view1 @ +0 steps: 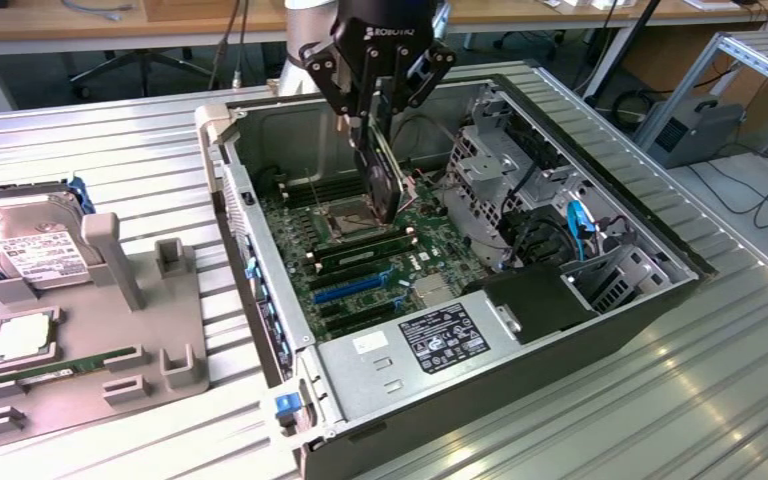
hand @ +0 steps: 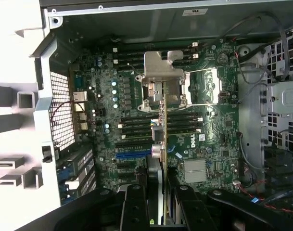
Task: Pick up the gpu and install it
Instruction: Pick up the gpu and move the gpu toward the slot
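Gripper (view1: 373, 105) count is one, and its two fingers (hand: 135, 207) are clamped on the top edge of the single gpu (view1: 381, 180). The card hangs upright and edge-down inside the one open computer case (view1: 284, 125), over the motherboard (view1: 357, 290) near the processor socket. Whether its lower edge touches the board cannot be told. In the wrist view the gpu (hand: 161, 144) appears as a thin strip running across the motherboard (hand: 204, 139), with one blue slot (hand: 133, 155) just beside it and the gripper (hand: 160, 202) around its near end.

In the exterior view, at nine o'clock from the case, one gray holder (view1: 157, 330) lies on the ribbed metal table (view1: 117, 140). It carries three parts: one hard drive (view1: 31, 250) at its twelve o'clock end, one square processor chip (view1: 24, 340) below that, and one green memory stick (view1: 71, 367) toward six o'clock.
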{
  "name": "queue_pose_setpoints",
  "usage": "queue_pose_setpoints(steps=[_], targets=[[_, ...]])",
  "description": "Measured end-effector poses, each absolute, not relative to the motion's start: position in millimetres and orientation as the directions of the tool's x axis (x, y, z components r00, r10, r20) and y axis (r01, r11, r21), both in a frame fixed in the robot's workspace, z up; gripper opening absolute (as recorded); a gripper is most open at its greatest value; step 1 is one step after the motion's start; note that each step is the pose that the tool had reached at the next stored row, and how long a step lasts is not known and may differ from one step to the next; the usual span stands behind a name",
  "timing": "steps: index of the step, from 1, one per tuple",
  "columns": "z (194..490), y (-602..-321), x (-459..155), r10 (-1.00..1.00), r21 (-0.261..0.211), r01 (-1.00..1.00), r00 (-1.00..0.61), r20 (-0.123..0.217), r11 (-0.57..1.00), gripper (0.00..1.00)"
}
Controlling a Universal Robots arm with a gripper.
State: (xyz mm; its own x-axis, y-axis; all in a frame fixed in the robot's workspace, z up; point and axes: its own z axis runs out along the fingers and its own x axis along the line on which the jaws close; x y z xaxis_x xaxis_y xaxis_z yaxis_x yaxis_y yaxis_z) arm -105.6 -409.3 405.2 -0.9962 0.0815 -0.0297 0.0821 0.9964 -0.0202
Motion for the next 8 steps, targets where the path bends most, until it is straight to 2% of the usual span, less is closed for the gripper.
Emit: queue_pose_setpoints(steps=[8], targets=[[399.1,-409.3,-105.2,0.082,-0.020,0.082,-0.996,-0.030,0.996,0.27]])
